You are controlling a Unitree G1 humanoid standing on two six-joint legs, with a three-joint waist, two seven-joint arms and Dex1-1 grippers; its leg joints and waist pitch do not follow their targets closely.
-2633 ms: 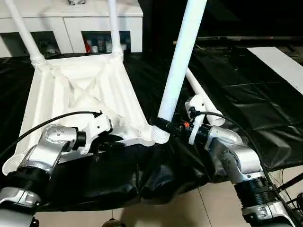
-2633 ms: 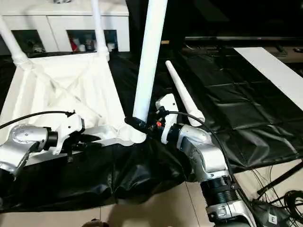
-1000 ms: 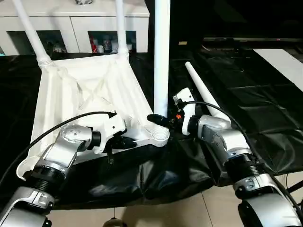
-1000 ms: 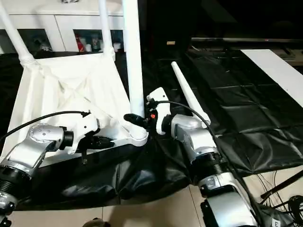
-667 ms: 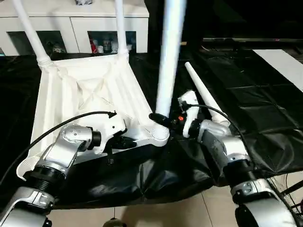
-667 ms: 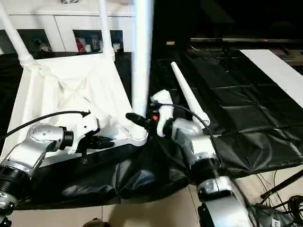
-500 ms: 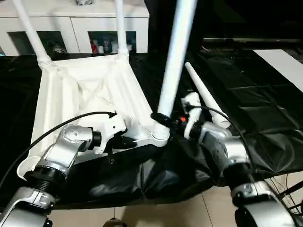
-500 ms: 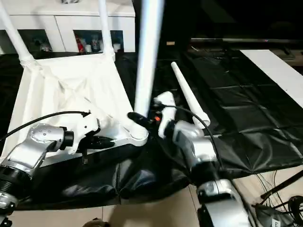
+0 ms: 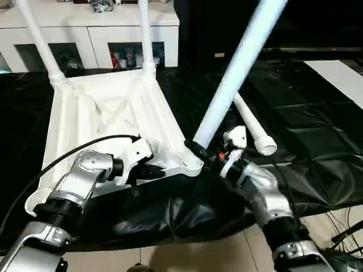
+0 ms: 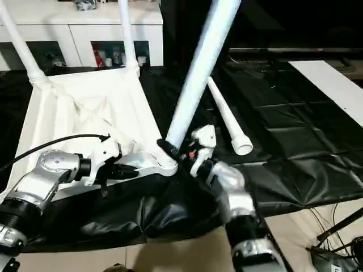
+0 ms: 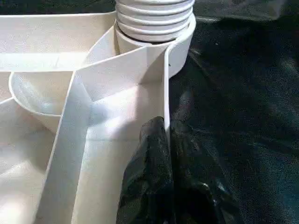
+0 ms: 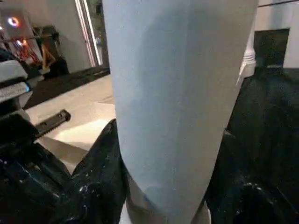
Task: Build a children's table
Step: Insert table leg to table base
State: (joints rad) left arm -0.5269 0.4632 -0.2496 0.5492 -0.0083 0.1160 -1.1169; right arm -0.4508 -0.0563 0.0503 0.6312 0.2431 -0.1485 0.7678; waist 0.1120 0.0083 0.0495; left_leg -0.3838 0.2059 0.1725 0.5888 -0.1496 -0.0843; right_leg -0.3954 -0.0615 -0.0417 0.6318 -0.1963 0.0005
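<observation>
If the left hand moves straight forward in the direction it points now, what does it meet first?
Probably the ribbed base of the leg seated in the near corner socket. The left hand is pinched on the tabletop's edge wall, which runs straight to it.

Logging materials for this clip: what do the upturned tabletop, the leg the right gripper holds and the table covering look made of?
Tabletop: likely moulded white plastic, ribbed underside. Leg: smooth white tube, probably plastic. Covering: thin glossy black sheet, creased, perhaps plastic film.

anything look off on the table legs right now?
Yes. The leg gripped by the right tool at the near corner socket leans hard to the right, while the two far legs stand upright. A fourth leg lies loose on the sheet.
</observation>
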